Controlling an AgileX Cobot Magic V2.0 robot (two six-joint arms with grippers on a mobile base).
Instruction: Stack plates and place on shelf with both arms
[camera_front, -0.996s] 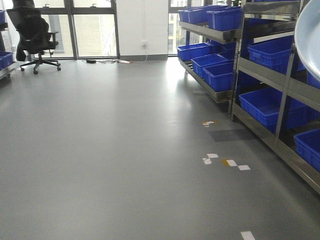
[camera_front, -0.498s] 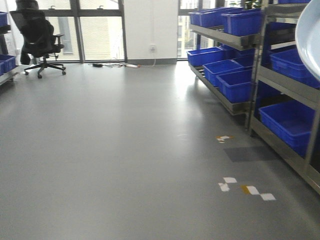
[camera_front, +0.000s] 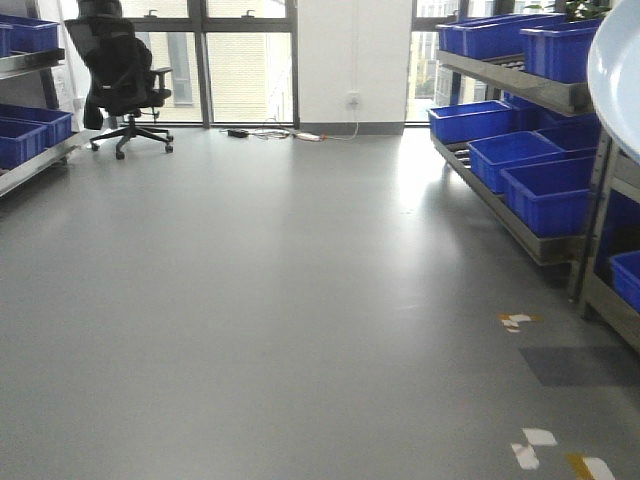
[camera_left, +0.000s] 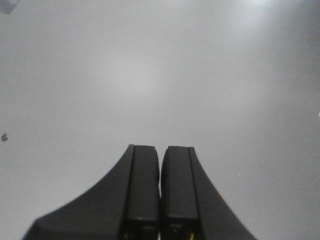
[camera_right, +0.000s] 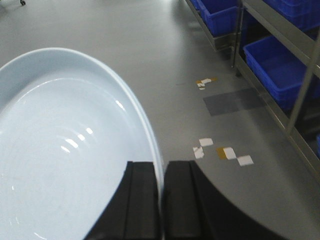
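Note:
A large glossy, pale blue-white plate (camera_right: 60, 145) with faint rings fills the left of the right wrist view, held up above the floor. My right gripper (camera_right: 162, 165) is shut on its rim, one finger inside and one outside. The same plate (camera_front: 616, 70) pokes into the front view at the upper right edge. My left gripper (camera_left: 160, 150) is shut on nothing, its fingers pressed together over bare grey floor. The metal shelf (camera_front: 510, 88) stands along the right wall. Neither gripper shows in the front view.
Blue bins (camera_front: 545, 190) fill the shelf tiers on the right. The shelf frame (camera_right: 280, 27) and its blue bins (camera_right: 272, 62) also show in the right wrist view. A black office chair (camera_front: 120, 75) stands at the back left by the windows. White tape marks (camera_front: 530, 448) lie on the floor.
The front view has swung left: shelves and floor marks slid rightward and the chair moved toward the middle. The plate stays at the right edge.

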